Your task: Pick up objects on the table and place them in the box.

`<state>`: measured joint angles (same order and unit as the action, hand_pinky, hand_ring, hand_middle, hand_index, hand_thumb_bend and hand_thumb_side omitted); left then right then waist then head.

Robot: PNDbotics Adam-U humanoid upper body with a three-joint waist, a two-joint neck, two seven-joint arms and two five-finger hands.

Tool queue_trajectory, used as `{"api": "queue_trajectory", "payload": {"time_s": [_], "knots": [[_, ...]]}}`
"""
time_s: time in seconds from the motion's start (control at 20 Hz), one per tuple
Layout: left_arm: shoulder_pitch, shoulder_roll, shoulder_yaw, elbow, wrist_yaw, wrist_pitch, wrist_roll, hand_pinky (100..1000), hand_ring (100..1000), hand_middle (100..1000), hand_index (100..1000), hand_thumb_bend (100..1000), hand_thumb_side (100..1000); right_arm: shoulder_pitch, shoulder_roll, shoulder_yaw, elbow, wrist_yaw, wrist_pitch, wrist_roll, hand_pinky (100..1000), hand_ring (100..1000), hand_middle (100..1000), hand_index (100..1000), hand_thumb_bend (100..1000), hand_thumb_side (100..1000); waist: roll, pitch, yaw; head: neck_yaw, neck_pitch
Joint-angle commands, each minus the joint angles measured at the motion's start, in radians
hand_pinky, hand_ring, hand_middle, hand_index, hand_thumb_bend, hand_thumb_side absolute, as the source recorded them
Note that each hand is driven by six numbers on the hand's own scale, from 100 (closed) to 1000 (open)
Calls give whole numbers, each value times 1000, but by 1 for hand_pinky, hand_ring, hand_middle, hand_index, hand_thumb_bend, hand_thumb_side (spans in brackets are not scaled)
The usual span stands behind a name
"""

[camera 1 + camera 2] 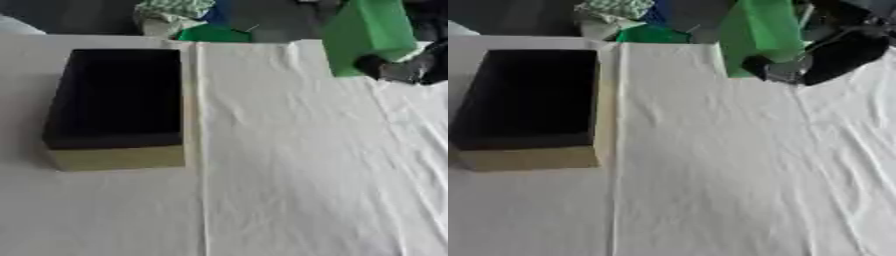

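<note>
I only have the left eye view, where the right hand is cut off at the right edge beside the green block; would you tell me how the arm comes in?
Observer: In the right eye view more of the right hand shows at the green block, with its black forearm slanting in from the upper right corner.
Operator: Thank you. What lies beneath that forearm?
Observer: There the right eye view shows only wrinkled white cloth, out to the edge.
</note>
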<state>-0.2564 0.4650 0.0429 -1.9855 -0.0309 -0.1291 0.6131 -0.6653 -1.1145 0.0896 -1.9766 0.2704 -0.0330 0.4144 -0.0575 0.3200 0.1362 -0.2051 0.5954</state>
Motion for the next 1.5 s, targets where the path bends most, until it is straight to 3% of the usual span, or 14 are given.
{"api": "queue_trajectory", "payload": {"time_s": [0.05,0.35,0.85,1.2,1.5], "knots": [[-13,22,-1,-14,8,-2,-9,640,705,741,783,479,1000,-60,7,4,28,-7,-5,13,698,578,475,672,100,552,1,-15,8,-31,-17],[-31,15,-9,-14,17,-5,-19,640,705,741,783,479,1000,-154,65,41,92,19,-26,43,702,581,479,675,100,551,-10,-12,42,-65,-34],[-51,6,-15,-14,28,-9,-27,640,705,740,783,478,1000,-241,154,110,105,89,-58,79,701,583,479,671,100,535,-32,4,85,-104,-39],[-73,-2,-19,-14,33,-13,-31,641,705,741,783,477,1000,-294,203,152,126,194,-59,64,701,587,479,665,100,520,-45,16,112,-113,-43],[-85,-7,-24,-14,40,-14,-38,640,704,740,782,476,1000,-317,232,181,163,210,-69,78,698,585,480,667,100,538,-60,28,144,-126,-51]]}}
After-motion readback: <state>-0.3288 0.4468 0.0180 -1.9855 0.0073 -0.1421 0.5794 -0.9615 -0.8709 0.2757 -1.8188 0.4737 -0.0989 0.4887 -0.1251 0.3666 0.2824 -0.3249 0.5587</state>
